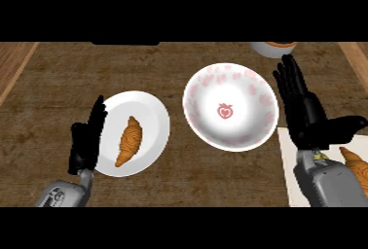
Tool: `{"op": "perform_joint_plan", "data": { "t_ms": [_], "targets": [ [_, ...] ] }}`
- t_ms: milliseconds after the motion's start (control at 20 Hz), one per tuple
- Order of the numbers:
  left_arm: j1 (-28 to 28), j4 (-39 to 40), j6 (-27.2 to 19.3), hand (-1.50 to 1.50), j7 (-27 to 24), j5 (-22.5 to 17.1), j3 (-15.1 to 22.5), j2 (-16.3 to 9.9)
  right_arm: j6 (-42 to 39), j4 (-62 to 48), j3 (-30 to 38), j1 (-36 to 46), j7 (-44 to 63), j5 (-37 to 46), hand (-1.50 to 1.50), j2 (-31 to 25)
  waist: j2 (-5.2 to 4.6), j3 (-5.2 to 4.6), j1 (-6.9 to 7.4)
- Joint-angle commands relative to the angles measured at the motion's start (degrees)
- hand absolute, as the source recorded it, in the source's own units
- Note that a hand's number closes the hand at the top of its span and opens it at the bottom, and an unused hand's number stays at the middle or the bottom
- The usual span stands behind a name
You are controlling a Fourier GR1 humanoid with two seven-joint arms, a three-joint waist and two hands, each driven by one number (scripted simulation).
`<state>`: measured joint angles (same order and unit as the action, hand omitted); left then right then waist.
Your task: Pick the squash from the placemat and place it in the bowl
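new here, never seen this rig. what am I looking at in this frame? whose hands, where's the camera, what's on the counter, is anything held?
One view only, taken from the robot's head and looking steeply down at a brown counter. The two grey forearms entering from the lower edge belong to a humanoid robot; each ends in a black hand.

The left hand is open, beside a white plate that carries a croissant. The right hand is also open, fingers straight, to the right of a white bowl with pink markings and a red strawberry figure inside.

At the lower right lies a pale placemat. An orange-brown thing on it, probably the squash, is partly hidden by the right forearm. Another dish peeks in at the top edge.

Neither hand holds anything, and the bowl has nothing in it.
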<state>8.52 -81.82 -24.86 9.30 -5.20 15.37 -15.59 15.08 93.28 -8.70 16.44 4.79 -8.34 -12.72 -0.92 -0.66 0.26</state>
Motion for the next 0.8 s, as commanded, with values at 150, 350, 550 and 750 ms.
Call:
{"op": "perform_joint_plan", "data": {
  "t_ms": [150,350,550,750],
  "targets": [
    [5.1,-4.3,1.6,0.0,-4.4,-0.3,-3.5,-2.9,-23.6,1.6,-22.8,-3.8,-2.1,2.8,-1.5,-5.3,1.43,0.53,3.58],
    [5.8,-5.1,2.7,0.0,-5.9,-3.0,-6.6,-3.6,-25.3,7.3,-28.1,1.5,-10.5,21.3,-1.5,-17.2,4.07,0.14,1.3],
    [4.3,-6.6,5.3,0.0,-7.7,-6.9,-12.2,-7.2,-21.6,12.3,-31.7,-7.4,-26.6,29.9,-1.5,-24.3,2.78,0.81,-1.6],
    [1.7,-6.9,8.9,0.0,-10.4,-9.9,-15.5,-9.3,-14.8,17.0,-35.4,-15.9,-35.5,41.2,-1.5,-33.6,2.41,0.75,-3.16]
  ]
}}
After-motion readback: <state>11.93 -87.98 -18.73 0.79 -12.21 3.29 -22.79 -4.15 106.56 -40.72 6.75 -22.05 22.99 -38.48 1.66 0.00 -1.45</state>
